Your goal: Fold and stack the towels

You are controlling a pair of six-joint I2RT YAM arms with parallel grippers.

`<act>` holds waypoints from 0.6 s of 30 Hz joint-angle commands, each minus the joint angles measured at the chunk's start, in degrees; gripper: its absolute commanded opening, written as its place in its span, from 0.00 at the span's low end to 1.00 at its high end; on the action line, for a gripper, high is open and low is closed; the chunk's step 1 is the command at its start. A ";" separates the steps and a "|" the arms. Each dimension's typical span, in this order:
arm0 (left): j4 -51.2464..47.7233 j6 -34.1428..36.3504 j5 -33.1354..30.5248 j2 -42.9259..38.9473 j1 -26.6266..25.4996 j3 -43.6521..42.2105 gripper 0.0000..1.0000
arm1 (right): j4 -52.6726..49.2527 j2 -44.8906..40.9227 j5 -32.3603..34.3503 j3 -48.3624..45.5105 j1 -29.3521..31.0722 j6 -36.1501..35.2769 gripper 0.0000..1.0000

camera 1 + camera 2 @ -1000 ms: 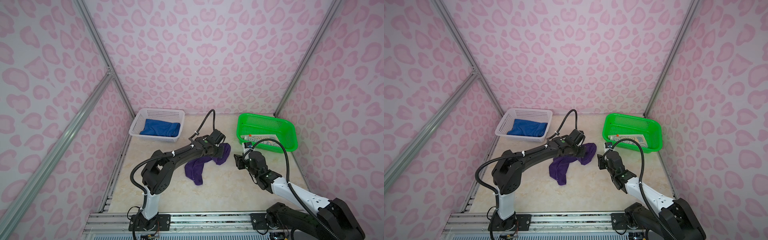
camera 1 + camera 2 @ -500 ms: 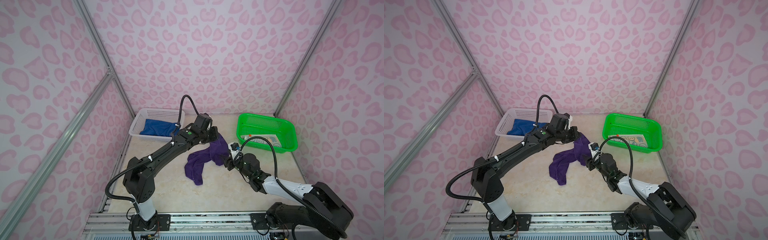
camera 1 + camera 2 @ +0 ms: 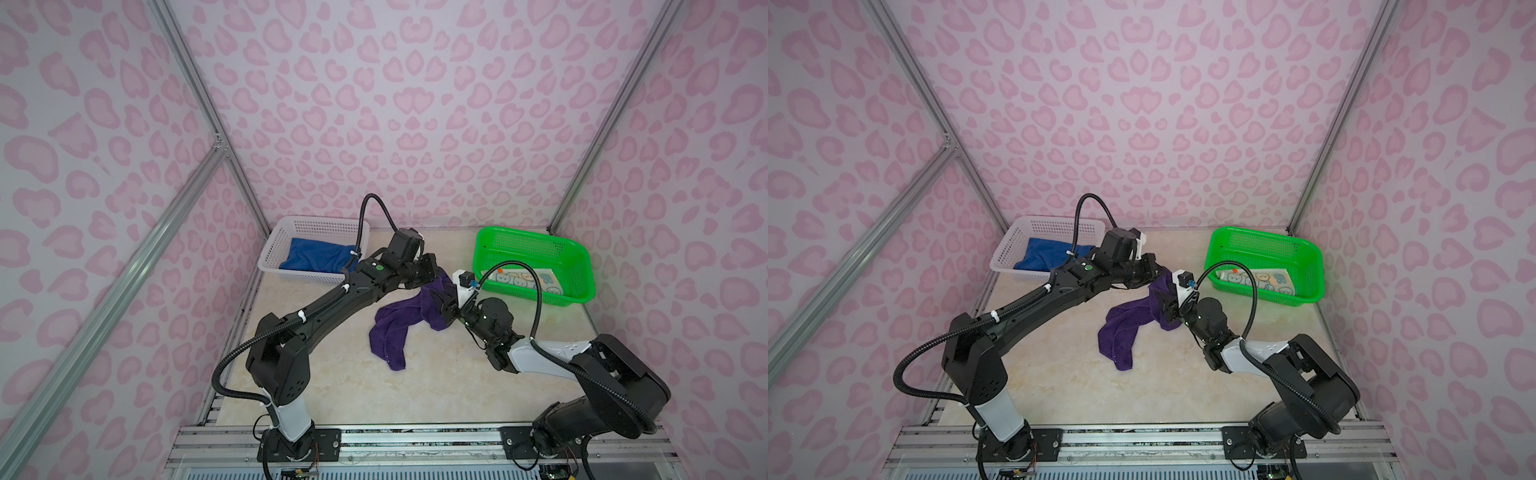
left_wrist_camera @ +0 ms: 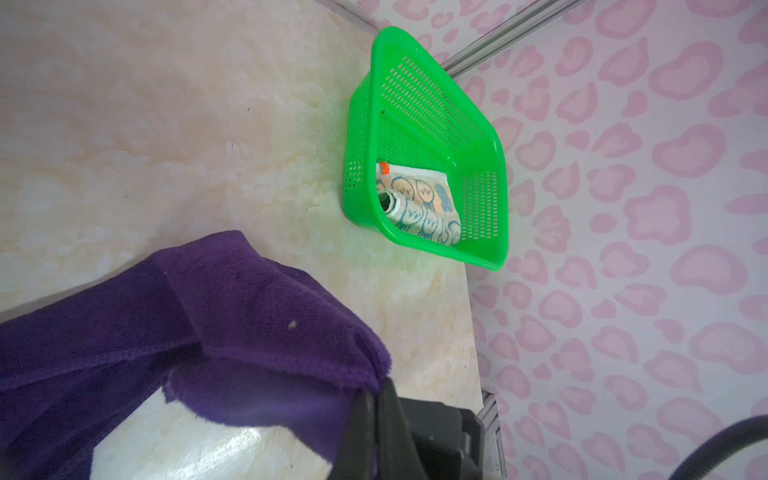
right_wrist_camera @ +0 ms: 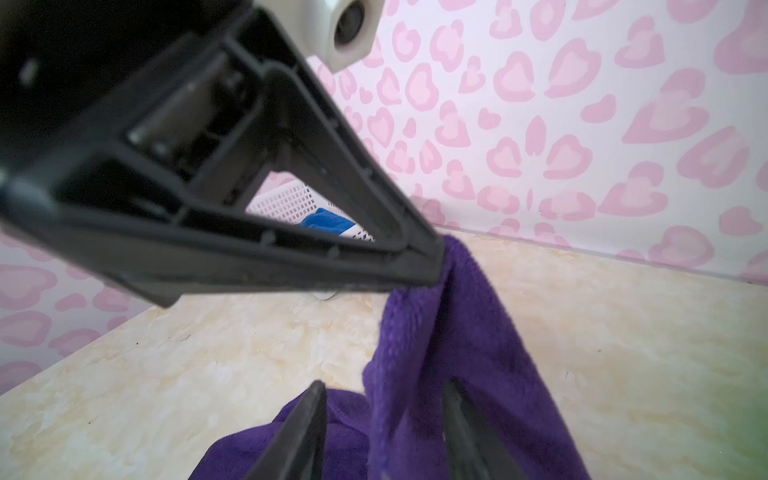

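Mid-table, between the two baskets: purple towel (image 3: pixel 397 328) is half lifted. My L gripper (image 3: pixel 432 272) is clamped tight on one corner, holding it up off the table (image 3: pixel 332 386). The rest of the cloth trails down as a bunched rope, w/ its low end lying on the surface nearer the arm bases. My R gripper (image 5: pixel 382 399) sits at the hanging part just below L's pinch, jaws partway apart w/ a fold of cloth between them. The right wrist view shows a gap beside one finger, so I read it as straddling, not yet pinching. Blue towel (image 3: pixel 316 257) is in the white basket (image 3: pixel 272 259); rabbit towel (image 3: pixel 523 282) is in the green basket (image 3: pixel 582 266), both well apart from the work. Step in hand, prob.: get a 2nd grip so the purple one can be spread flat for folding. To do it well: close R on the hem only, one layer, not the whole bunch. Keep L high so the cloth hangs free. Run R along the edge to the next corner, then pull the corners apart and lay it on bare table. Watch L/R clearance, as the tips are v. near each other. A grab through two layers would prob. leave a twist.
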 commanded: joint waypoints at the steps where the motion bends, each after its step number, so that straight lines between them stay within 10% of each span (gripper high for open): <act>1: 1.65 0.76 0.08 0.33 0.02 -0.36 0.03 | -1.30 -0.78 -1.62 1.08 -0.98 0.46 0.22; 4: 1.22 1.44 -0.93 0.05 0.07 -0.58 0.03 | -4.85 -2.73 -2.06 1.30 -1.91 -0.56 0.00; 11: -3.55 9.79 -4.58 -0.79 0.14 0.55 0.04 | -26.96 -10.65 -7.53 5.12 -5.66 -9.40 0.00; 18: -6.93 40.79 -12.61 -8.78 0.08 -3.93 0.44 | -61.17 -15.20 -9.89 18.13 -8.29 -25.57 0.00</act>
